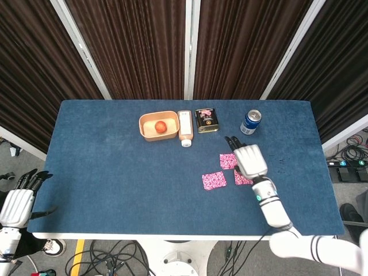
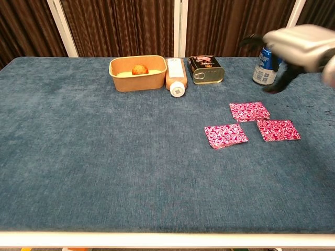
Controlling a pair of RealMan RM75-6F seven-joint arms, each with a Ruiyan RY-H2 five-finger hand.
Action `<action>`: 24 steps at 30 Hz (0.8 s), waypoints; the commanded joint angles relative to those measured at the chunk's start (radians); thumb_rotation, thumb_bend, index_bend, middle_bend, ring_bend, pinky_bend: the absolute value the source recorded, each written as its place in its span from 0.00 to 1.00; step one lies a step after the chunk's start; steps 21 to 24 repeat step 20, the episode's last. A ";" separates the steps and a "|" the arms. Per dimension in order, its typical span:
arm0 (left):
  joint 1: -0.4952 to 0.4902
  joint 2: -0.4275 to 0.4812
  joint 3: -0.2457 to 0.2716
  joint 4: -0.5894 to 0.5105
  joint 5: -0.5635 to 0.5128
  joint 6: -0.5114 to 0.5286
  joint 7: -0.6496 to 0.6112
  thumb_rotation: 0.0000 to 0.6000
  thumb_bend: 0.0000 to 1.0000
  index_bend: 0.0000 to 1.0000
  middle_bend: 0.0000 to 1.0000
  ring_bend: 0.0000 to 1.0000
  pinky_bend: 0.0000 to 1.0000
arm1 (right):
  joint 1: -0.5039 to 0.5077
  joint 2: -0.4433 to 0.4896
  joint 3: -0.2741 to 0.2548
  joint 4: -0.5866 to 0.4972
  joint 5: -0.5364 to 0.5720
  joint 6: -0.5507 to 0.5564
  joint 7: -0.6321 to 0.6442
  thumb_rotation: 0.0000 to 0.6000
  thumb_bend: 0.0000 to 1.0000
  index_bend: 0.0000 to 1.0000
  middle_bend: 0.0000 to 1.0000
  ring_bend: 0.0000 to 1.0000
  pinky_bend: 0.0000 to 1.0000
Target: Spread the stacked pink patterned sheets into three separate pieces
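Three pink patterned sheets lie flat and apart on the blue table: a far one (image 2: 249,111), a near left one (image 2: 225,135) and a near right one (image 2: 278,130). In the head view the left sheet (image 1: 214,180) and far sheet (image 1: 227,161) show plainly, while the third (image 1: 241,179) is partly covered by my right hand (image 1: 250,160). That right hand (image 2: 301,43) hovers high above the sheets, motion-blurred, its fingers apart and holding nothing. My left hand (image 1: 17,204) hangs off the table's near left corner with its fingers extended and empty.
Along the back stand a tan bowl (image 2: 121,78) holding a round orange fruit (image 2: 138,69), a bottle lying on its side (image 2: 176,77), a dark tin (image 2: 205,69) and a blue can (image 2: 263,69) just behind my right hand.
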 commanded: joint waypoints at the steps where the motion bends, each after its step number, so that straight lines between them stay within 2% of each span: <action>1: -0.001 0.002 -0.001 -0.007 0.002 0.003 0.008 1.00 0.00 0.18 0.13 0.04 0.10 | -0.158 0.167 -0.141 -0.123 -0.227 0.150 0.149 1.00 0.11 0.07 0.08 0.09 0.21; 3: -0.002 0.004 -0.002 -0.014 0.003 0.005 0.016 1.00 0.00 0.18 0.13 0.04 0.10 | -0.203 0.202 -0.185 -0.126 -0.279 0.181 0.193 1.00 0.10 0.03 0.02 0.01 0.07; 5: -0.003 0.010 -0.003 -0.025 0.005 0.006 0.026 1.00 0.00 0.18 0.13 0.04 0.10 | -0.252 0.228 -0.222 -0.109 -0.327 0.218 0.238 1.00 0.10 0.00 0.00 0.00 0.01; 9: -0.007 0.025 -0.007 -0.048 0.006 0.008 0.045 1.00 0.00 0.18 0.13 0.04 0.10 | -0.331 0.232 -0.258 -0.031 -0.397 0.292 0.314 1.00 0.10 0.00 0.00 0.00 0.00; 13: -0.005 0.035 -0.009 -0.065 0.003 0.010 0.057 1.00 0.00 0.18 0.13 0.04 0.10 | -0.394 0.210 -0.260 0.066 -0.428 0.345 0.384 1.00 0.10 0.00 0.00 0.00 0.00; 19: 0.003 0.029 -0.007 -0.061 -0.002 0.017 0.058 1.00 0.00 0.18 0.13 0.04 0.10 | -0.433 0.188 -0.248 0.158 -0.435 0.333 0.465 1.00 0.10 0.00 0.00 0.00 0.00; 24: 0.003 0.028 -0.007 -0.060 -0.001 0.019 0.060 1.00 0.00 0.18 0.13 0.04 0.10 | -0.436 0.187 -0.246 0.165 -0.437 0.329 0.475 1.00 0.10 0.00 0.00 0.00 0.00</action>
